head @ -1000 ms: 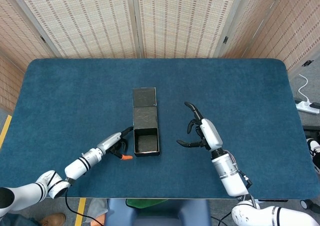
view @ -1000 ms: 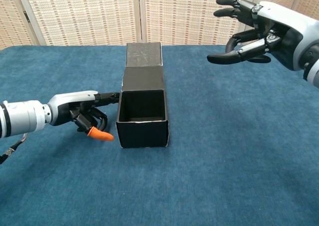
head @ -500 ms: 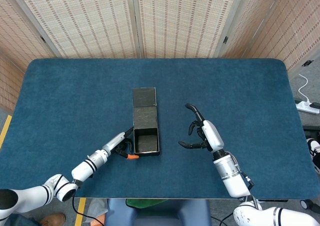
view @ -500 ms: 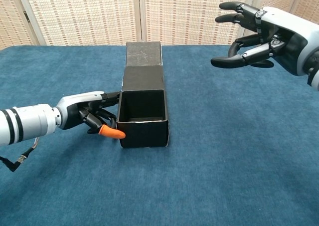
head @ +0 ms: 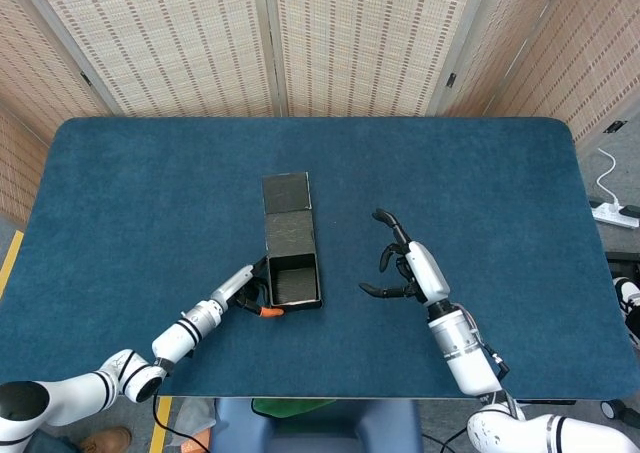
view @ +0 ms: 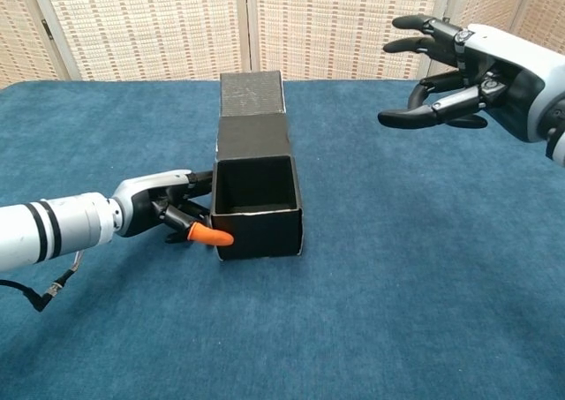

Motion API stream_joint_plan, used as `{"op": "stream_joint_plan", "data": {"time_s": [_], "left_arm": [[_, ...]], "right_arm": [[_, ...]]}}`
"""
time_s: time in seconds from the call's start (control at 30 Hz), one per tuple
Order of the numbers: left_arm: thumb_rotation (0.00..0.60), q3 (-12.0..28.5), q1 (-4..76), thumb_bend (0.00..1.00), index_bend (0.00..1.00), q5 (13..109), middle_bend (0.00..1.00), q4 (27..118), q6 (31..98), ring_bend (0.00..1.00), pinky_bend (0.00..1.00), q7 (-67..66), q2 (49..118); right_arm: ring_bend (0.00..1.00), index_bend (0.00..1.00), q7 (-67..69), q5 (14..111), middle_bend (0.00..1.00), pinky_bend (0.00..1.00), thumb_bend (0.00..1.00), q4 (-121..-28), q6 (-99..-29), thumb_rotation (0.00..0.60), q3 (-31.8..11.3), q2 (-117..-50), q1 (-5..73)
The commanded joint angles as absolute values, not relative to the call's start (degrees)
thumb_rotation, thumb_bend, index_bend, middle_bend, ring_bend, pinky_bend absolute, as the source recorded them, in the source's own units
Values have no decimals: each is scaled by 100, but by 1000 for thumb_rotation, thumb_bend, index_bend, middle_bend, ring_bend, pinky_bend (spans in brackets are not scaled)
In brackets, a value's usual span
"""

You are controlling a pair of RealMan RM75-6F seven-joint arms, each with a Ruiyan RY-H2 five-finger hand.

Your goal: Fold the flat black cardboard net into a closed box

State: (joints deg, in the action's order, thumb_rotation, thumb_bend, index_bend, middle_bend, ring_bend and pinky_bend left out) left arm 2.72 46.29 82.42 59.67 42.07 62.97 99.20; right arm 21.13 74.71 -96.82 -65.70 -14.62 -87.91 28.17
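The black cardboard box stands on the table with its top open. Its lid panel and end flap lie flat behind it. My left hand lies low against the box's left wall with its fingers curled. Its orange fingertip touches the front left corner. My right hand hovers to the right of the box, apart from it, fingers spread and empty.
The blue felt table carries only the box. Woven screens stand behind the far edge. A power strip lies on the floor beyond the right edge.
My left hand has slid right until its orange tip meets the box's front left corner. The box has turned slightly, its far flap swinging left. The right hand drifted a little right.
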Motion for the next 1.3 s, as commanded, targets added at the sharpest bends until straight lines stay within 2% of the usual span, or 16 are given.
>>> {"op": "stream_joint_plan", "data": {"time_s": [0.03, 0.13, 0.23, 0.33, 0.53, 0.73, 0.97, 1.13, 1.3], "left_arm": [[600, 346, 4576, 205, 94, 8183, 120, 5827, 4262, 623, 878, 6358, 10046], [600, 426, 4509, 206, 292, 8146, 291, 5747, 4385, 641, 879, 6429, 10134], [600, 455, 4449, 207, 421, 8178, 410, 5725, 4525, 649, 881, 6420, 10144], [600, 467, 4387, 207, 486, 8223, 483, 5779, 4654, 651, 883, 6458, 10076], [600, 370, 4278, 208, 513, 8556, 513, 6209, 5041, 678, 886, 6615, 9564], [600, 237, 4259, 207, 509, 8908, 513, 6836, 5345, 679, 886, 6803, 8970], [600, 121, 4285, 207, 508, 9128, 513, 7298, 5521, 679, 885, 6823, 8633], [600, 91, 4319, 208, 508, 9129, 513, 7447, 5515, 679, 884, 6684, 8596], [600, 158, 4400, 207, 508, 8910, 513, 7418, 5284, 679, 884, 6417, 8673]], "right_arm": [[572, 0, 2119, 7387, 91, 1000, 86, -9653, -6535, 600, -1491, -8809, 2829], [576, 0, 2130, 7232, 103, 1000, 87, -9562, -6494, 600, -1559, -8851, 2848], [584, 0, 2179, 6916, 126, 1000, 89, -9419, -6339, 600, -1669, -8905, 2891], [589, 0, 2107, 6531, 157, 1000, 96, -9188, -6082, 600, -1773, -8965, 2992], [597, 7, 1746, 5426, 219, 1000, 100, -8637, -5338, 600, -2132, -9185, 3451], [609, 41, 1245, 4502, 254, 1000, 101, -7994, -4827, 600, -2573, -9740, 4238], [628, 48, 948, 3812, 273, 1000, 105, -7323, -4914, 600, -3208, -10639, 5153], [634, 48, 859, 3604, 274, 1000, 97, -7085, -5058, 600, -3576, -11041, 5619], [642, 55, 1047, 3390, 285, 1000, 13, -7320, -4969, 600, -3930, -11115, 5771]]}}
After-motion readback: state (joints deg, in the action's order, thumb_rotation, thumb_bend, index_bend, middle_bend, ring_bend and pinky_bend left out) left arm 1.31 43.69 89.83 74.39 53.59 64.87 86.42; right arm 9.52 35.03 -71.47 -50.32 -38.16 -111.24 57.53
